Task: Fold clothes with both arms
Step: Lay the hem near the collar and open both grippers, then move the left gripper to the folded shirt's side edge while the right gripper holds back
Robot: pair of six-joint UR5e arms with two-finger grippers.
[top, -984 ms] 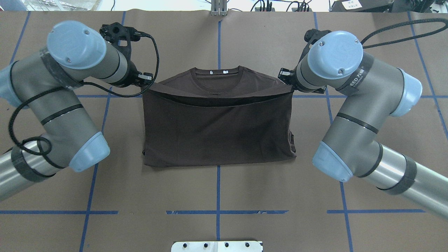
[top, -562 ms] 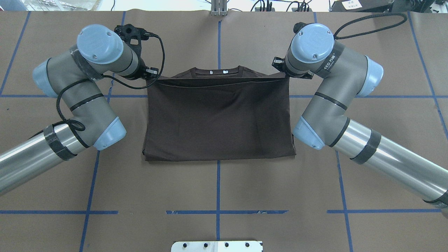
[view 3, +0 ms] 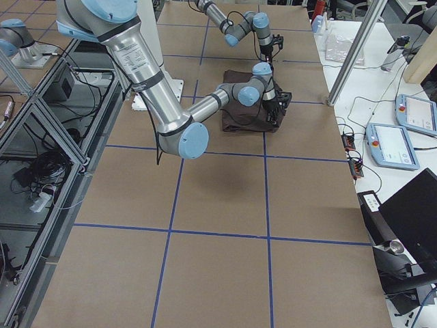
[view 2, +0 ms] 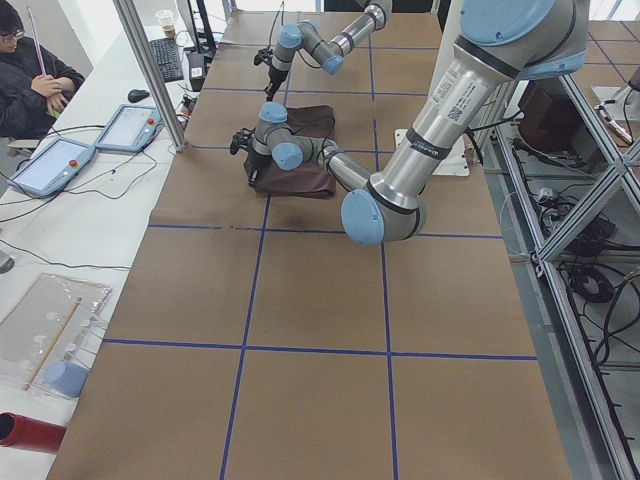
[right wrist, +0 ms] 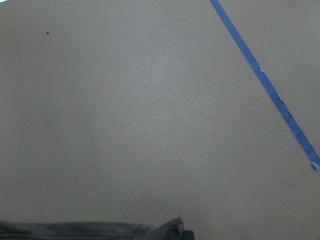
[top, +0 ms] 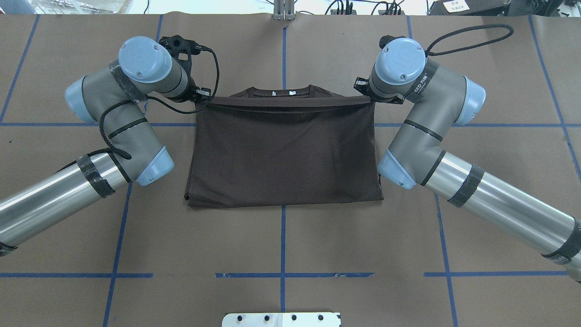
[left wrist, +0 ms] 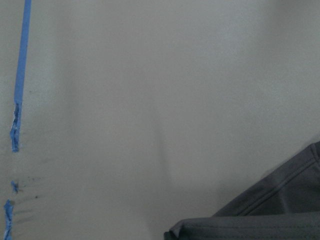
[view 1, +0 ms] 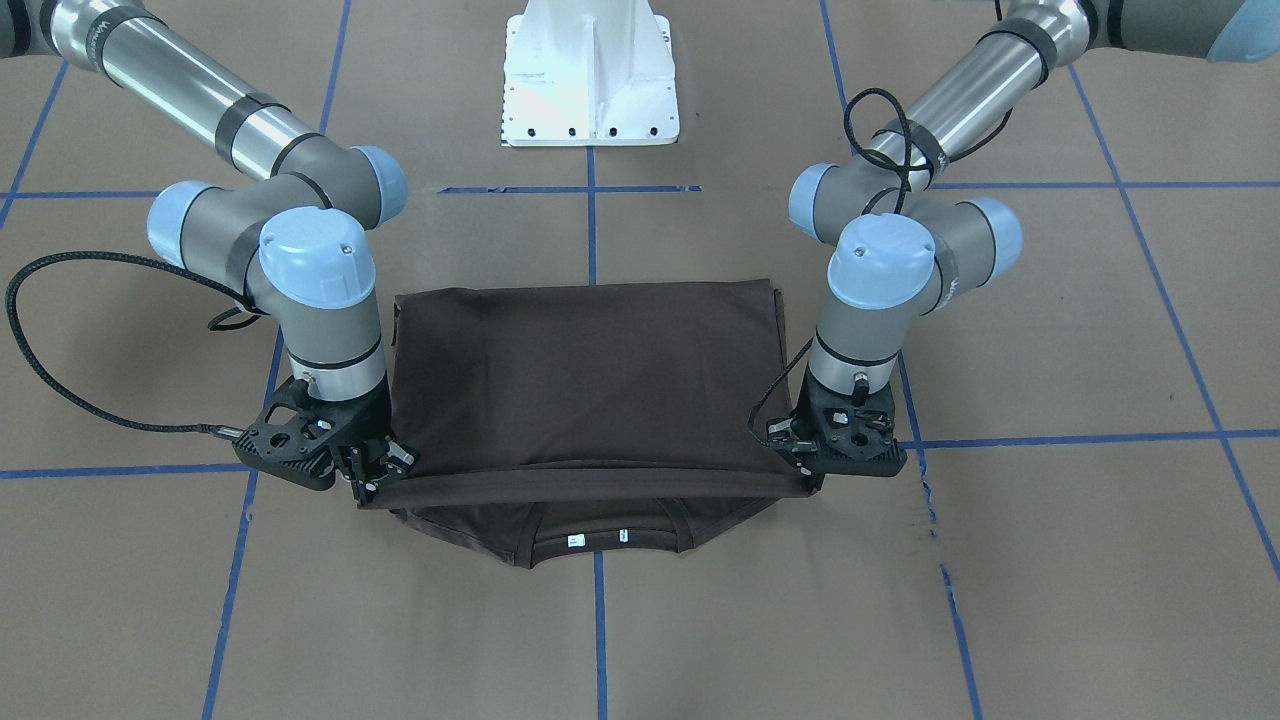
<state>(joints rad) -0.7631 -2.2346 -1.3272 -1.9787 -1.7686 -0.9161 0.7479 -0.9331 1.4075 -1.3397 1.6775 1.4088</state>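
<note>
The dark brown-grey T-shirt (top: 283, 154) lies on the table, folded over itself, and it also shows in the front view (view 1: 585, 370). Its lower edge is stretched taut between both grippers, just short of the ribbed collar (top: 282, 93), which also shows in the front view (view 1: 600, 540). My left gripper (top: 202, 97) is shut on the edge's left corner; in the front view it is on the right (view 1: 805, 480). My right gripper (top: 365, 93) is shut on the right corner, on the left in the front view (view 1: 375, 485). The wrist views show only strips of fabric (left wrist: 270, 220) (right wrist: 75, 231). The chest print is hidden.
The white pedestal base (view 1: 590, 75) stands on the robot's side of the shirt. Blue tape lines (top: 282, 274) cross the brown table cover. An aluminium post (top: 283, 11) stands at the far edge. A side table with tablets (view 2: 55, 160) and a seated operator (view 2: 25, 80) lie beyond.
Both grippers have carried the shirt's held edge away from the robot toward the collar. The folded layer now covers the chest; only the collar strip still shows.
</note>
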